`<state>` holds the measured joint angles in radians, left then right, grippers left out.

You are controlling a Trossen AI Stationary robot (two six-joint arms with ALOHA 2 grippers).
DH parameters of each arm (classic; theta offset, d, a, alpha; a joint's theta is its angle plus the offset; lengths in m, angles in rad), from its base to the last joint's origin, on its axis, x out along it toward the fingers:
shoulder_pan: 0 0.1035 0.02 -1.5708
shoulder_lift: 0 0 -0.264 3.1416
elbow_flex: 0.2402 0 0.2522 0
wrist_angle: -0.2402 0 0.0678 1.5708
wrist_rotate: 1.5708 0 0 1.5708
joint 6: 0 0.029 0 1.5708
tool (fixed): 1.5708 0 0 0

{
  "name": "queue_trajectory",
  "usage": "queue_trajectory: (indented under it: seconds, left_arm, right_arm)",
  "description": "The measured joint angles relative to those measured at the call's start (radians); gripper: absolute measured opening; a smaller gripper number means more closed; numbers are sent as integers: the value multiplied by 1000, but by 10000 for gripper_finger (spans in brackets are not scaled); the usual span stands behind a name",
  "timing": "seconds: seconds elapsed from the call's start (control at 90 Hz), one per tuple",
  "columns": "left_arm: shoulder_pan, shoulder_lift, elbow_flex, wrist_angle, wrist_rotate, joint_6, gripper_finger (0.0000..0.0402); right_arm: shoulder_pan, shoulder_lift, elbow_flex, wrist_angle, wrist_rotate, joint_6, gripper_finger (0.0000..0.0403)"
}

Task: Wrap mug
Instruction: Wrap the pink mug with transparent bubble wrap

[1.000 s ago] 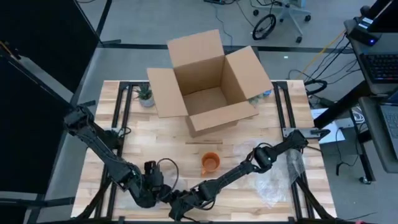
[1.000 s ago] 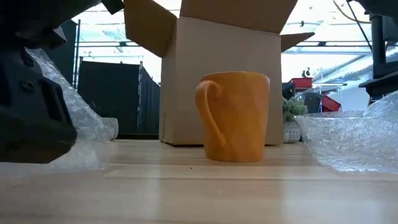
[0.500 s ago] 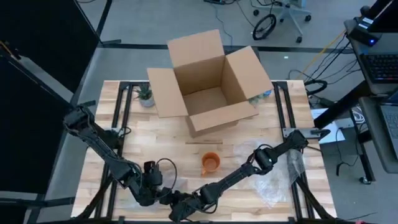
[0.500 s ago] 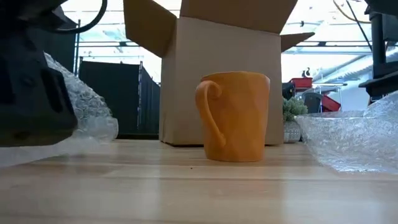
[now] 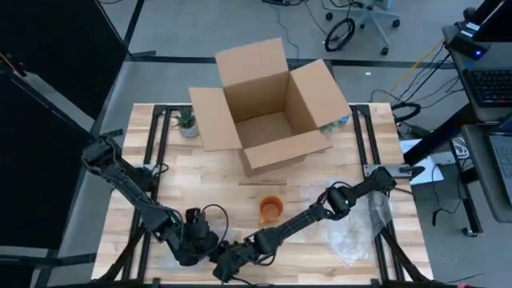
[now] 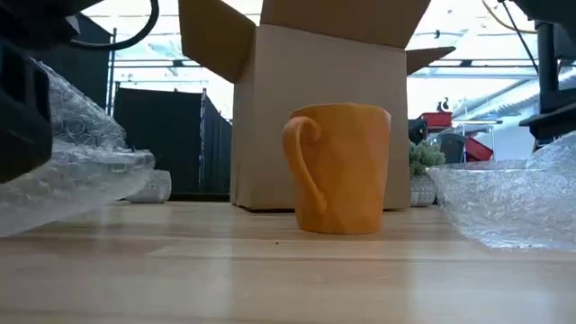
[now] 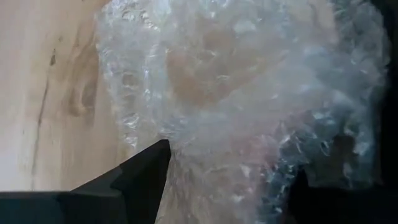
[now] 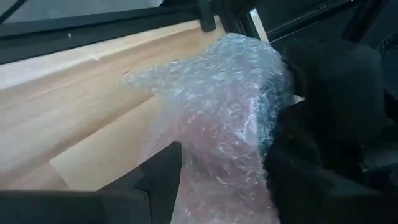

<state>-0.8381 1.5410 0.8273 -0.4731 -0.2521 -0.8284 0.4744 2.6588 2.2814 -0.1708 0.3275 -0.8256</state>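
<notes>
Wooden table [image 5: 216, 180], cardboard box [image 5: 268, 104], office chair [image 5: 364, 20]

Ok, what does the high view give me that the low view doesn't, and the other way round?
Only the high view shows both arms meeting at the table's near edge, left gripper beside right gripper, and the inside of the open cardboard box. Only the low view shows the mug's handle side-on and bubble wrap lifted off the wood. Both show the orange mug standing upright and unwrapped in front of the box.
</notes>
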Motion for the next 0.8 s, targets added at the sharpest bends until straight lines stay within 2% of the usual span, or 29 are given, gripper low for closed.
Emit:
queue_trajectory:
  seconds: [0.267, 0.511, 0.711, 0.8]
  left_arm:
    - [-1, -83, 94, -174, -62, 17, 254]
    - [-10, -157, 143, -204, -77, 24, 254]
    - [-68, -190, 147, -205, -78, -86, 254]
    - [-109, -185, 147, -259, -62, -164, 254]
  right_arm:
    - [2, 4, -2, 7, 11, 3, 192]
    - [2, 6, -3, 13, 34, 2, 192]
    - [1, 6, -4, 19, 39, 2, 192]
    - [1, 7, -4, 20, 40, -1, 192]
